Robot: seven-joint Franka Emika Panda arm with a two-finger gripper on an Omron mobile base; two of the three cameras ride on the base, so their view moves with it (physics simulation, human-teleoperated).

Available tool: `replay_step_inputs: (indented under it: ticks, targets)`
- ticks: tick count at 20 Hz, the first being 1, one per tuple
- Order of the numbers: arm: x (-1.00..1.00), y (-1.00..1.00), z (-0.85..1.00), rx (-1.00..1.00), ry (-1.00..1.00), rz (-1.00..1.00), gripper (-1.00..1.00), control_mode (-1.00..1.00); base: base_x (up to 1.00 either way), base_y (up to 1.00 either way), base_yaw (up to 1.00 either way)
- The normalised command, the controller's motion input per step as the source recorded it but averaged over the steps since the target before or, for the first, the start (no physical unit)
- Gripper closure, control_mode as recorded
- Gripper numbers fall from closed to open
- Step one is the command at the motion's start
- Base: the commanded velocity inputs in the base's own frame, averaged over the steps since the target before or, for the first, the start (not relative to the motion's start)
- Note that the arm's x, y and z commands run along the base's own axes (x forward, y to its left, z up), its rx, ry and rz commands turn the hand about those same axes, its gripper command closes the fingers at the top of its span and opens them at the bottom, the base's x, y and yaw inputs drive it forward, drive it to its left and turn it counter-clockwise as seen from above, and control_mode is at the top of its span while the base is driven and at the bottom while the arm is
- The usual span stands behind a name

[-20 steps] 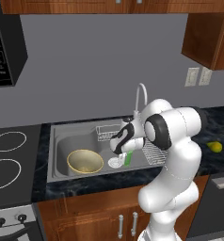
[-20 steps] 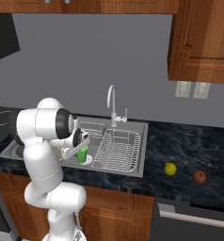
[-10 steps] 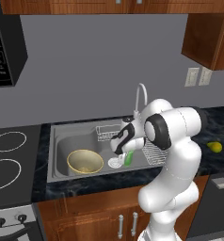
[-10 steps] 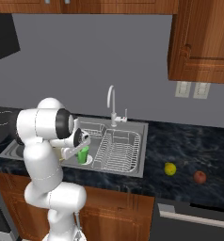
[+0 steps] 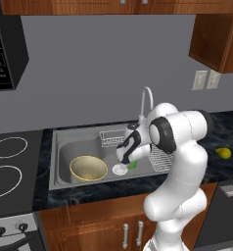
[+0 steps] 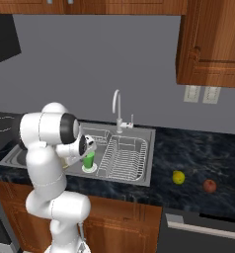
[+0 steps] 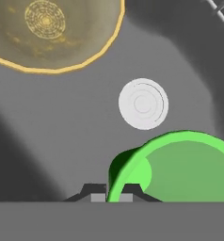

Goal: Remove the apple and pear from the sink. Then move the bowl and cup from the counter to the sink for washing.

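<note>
My gripper (image 5: 129, 161) (image 6: 87, 154) (image 7: 112, 190) reaches down into the sink (image 5: 63, 153) (image 6: 141, 132), shut on the rim of the green cup (image 5: 133, 165) (image 6: 89, 160) (image 7: 180, 169). The cup hangs upright just beside the round drain (image 5: 119, 169) (image 7: 143, 103); I cannot tell whether it touches the sink floor. The tan bowl (image 5: 88, 168) (image 7: 52, 33) sits in the left part of the basin. The pear (image 5: 223, 153) (image 6: 178, 177) and the apple (image 6: 209, 186) lie on the dark counter (image 5: 221, 130) (image 6: 203, 153) to the right of the sink.
A wire rack (image 5: 160, 159) (image 6: 122, 155) fills the sink's right side, and a curved faucet (image 5: 145, 100) (image 6: 117, 106) rises behind it. The stovetop (image 5: 11, 166) lies to the left. Wooden cabinets hang overhead at the right.
</note>
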Motion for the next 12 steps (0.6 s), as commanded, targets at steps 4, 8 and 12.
replay_step_inputs:
  ticks: [4,8,12]
  targets:
    - [0.15,0.01,-0.09,0.00,-0.05,-0.10,1.00,-1.00,0.00,0.00,0.00]
    - [0.15,0.00,-0.17,0.00,-0.01,-0.09,1.00,-1.00,0.00,0.00,0.00]
    - [0.17,0.00,-0.19,0.00,0.00,-0.09,1.00,-1.00,0.00,0.00,0.00]
